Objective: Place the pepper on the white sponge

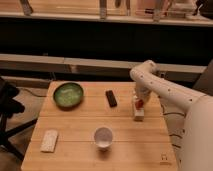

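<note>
Found the gripper (139, 101) low over the right side of the table (85, 125), at the end of the white arm (165, 92), just above a small white carton (139, 115). Could not tell whether it was released, clenched or grasping anything. Made out a small orange-red patch right at its tip, taken to be the pepper (140, 104), touching or just above the carton's top; could not tell whether it was held or merely lying there. Spotted the sponge (49, 140) flat near the front left corner, well apart from the pepper, with a white cup (103, 136) between the two along the front, and a green bowl (68, 94) and a black bar (111, 98) farther back. Judged the pepper light, slim and tapered, with a smooth skin likely to slip and roll out of a loose pinch, and probably firm enough to bear a moderate squeeze. Would take hold across the thicker part near the middle, not the thin tip, closing squarely over the short axis so as not to twist it or tip the carton beside it. Judged the sponge soft and thin, a low, giving landing spot, so called for a low release laid along its length, lest the pepper roll off.
</note>
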You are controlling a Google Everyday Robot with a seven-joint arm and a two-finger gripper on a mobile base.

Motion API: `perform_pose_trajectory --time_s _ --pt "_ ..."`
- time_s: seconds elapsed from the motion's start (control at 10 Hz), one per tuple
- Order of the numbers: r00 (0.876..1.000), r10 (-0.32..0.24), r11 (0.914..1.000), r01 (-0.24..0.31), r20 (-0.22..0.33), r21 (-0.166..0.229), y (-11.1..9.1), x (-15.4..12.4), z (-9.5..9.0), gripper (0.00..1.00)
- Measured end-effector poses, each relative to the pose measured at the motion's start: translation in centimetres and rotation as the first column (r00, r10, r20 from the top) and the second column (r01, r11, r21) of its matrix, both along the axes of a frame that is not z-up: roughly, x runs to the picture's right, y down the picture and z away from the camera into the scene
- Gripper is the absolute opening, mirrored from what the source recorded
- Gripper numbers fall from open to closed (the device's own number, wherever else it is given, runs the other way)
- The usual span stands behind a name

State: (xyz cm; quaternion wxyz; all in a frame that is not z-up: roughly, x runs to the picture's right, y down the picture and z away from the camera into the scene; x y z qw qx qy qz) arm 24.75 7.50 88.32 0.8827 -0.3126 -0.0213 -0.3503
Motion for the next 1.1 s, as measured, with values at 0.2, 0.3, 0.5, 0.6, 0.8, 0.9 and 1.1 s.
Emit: perform_pose_trajectory --time_s 0.2,0.3,0.5,0.6,0.8,0.9,1.1 --pt "1.0 -0.015 0.9997 0.015 0.019 0.02 -0.2 -0.6 -0.5 0.0" --pt "0.999 -0.024 0.9987 0.022 0.043 0.045 -0.8 -1.4 -1.4 0.0" --pt "0.994 -0.056 0.9951 0.048 0.095 0.086 -2.2 -3.0 -3.5 0.0" --pt "0.991 -0.074 0.9931 0.062 0.115 0.099 -2.4 -3.8 -4.0 0.0" --pt "0.979 -0.12 0.9872 0.099 0.167 0.125 -2.6 -6.0 -5.0 0.0" --pt "0.966 -0.149 0.9834 0.122 0.211 0.135 -2.5 -7.2 -5.6 0.0" --pt "0.925 -0.222 0.9721 0.185 0.307 0.144 -1.6 -10.1 -7.0 0.02"
